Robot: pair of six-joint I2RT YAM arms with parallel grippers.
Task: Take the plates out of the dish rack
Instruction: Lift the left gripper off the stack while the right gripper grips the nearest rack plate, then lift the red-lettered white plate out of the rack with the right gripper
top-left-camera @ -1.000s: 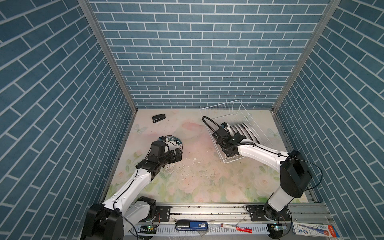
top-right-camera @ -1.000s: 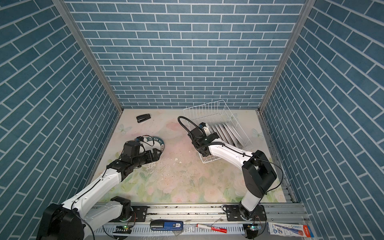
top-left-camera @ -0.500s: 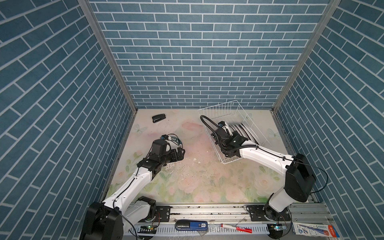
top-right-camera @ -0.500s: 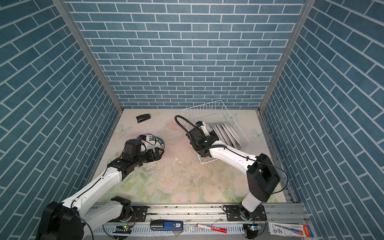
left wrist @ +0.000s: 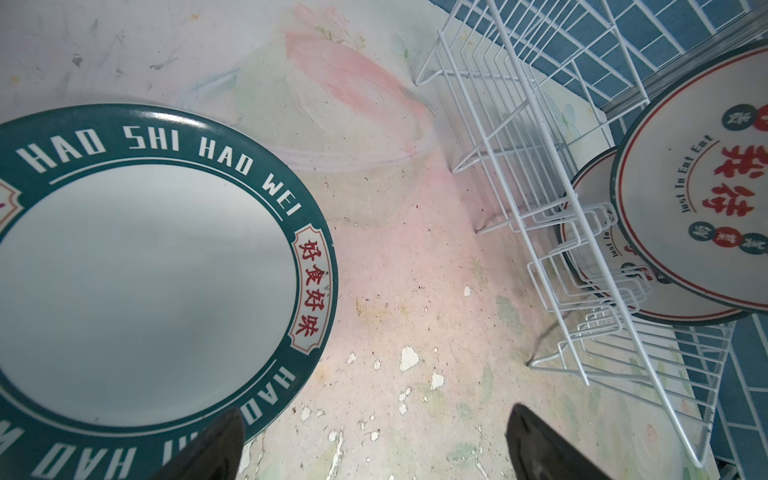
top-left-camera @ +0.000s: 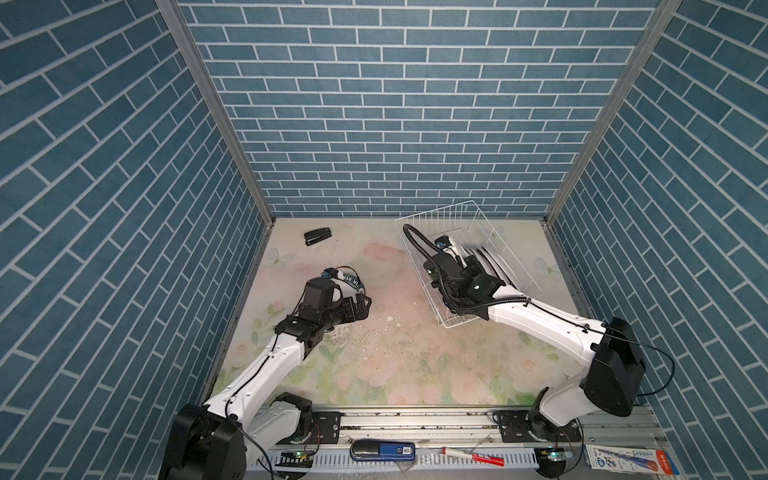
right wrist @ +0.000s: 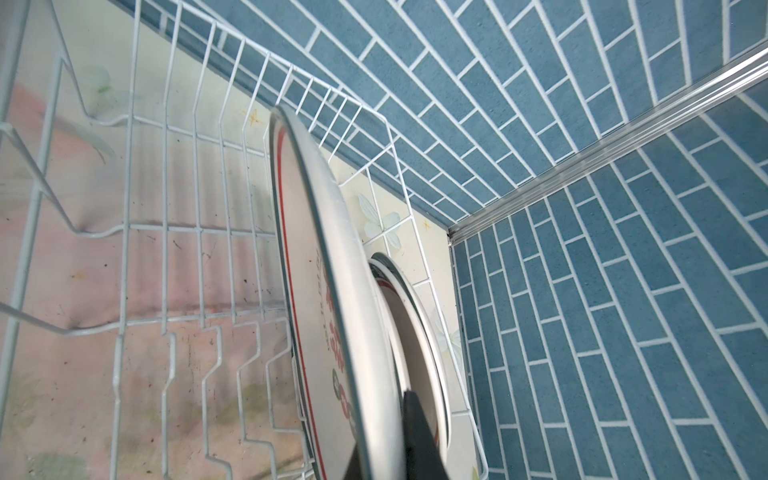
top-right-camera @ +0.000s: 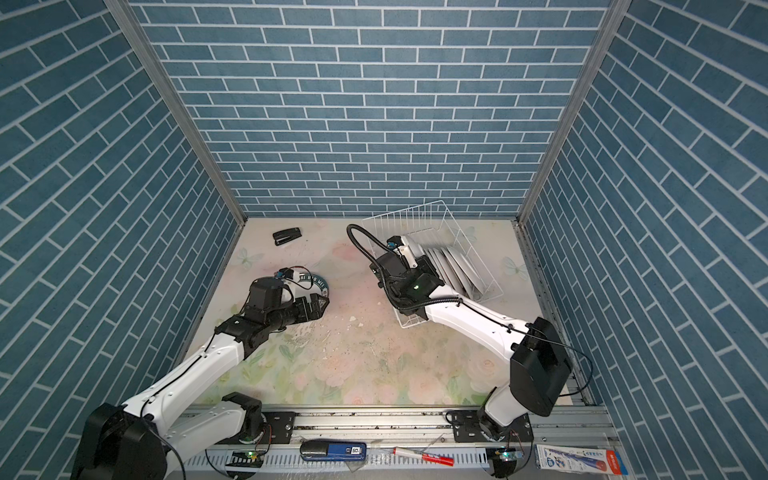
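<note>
The white wire dish rack (top-left-camera: 440, 214) (top-right-camera: 415, 212) stands at the back right, with several plates (top-left-camera: 488, 266) (top-right-camera: 451, 266) edge-on inside. My right gripper (top-left-camera: 453, 251) (right wrist: 395, 415) is shut on the rim of one plate (right wrist: 332, 249) with red characters (left wrist: 698, 187), which is raised above another plate (right wrist: 419, 324) in the rack. A green-rimmed plate (left wrist: 145, 270) (top-left-camera: 353, 280) (top-right-camera: 316, 282) lies flat on the table at the left. My left gripper (left wrist: 374, 419) (top-left-camera: 363, 307) hangs open and empty by that plate's edge.
A black stapler (top-left-camera: 318, 237) lies at the back left near the wall. Blue brick walls close in three sides. The front rail carries a blue device (top-left-camera: 382, 451), a red pen (top-left-camera: 473, 455) and a box (top-left-camera: 627, 457). White flakes dot the floral mat (top-left-camera: 395, 332).
My right gripper has shifted a little up and leftward with the plate in it. My left gripper has edged to the right, still open beside the flat plate.
</note>
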